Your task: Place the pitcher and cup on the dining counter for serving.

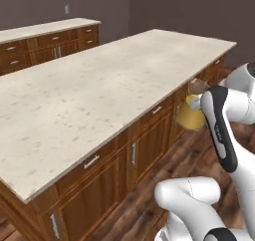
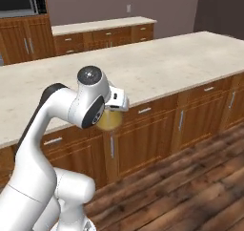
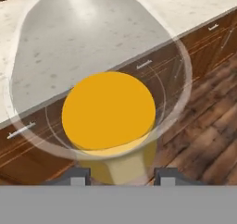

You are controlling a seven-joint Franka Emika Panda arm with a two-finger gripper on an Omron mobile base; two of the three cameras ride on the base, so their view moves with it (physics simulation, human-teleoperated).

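My gripper (image 3: 122, 177) is shut on the narrow neck of the pitcher (image 3: 109, 109), a clear conical carafe with amber-orange liquid. It hangs in the air beside the dining counter's drawers, at about the level of the counter top. From the left base view the pitcher (image 1: 191, 114) shows behind my forearm, with the gripper (image 1: 196, 99) at its top. In the right base view the pitcher (image 2: 108, 121) peeks out under the hand (image 2: 116, 99). The dining counter (image 1: 74, 100) (image 2: 157, 68) (image 3: 185, 5) stretches long and bare just past it. The cup is out of view.
A second counter with wooden drawers (image 1: 50, 33) (image 2: 100, 27) runs along the back wall, with a tall cabinet and microwave (image 2: 19, 1) at its left. Wooden floor (image 2: 190, 187) lies open in front of the island's cabinets.
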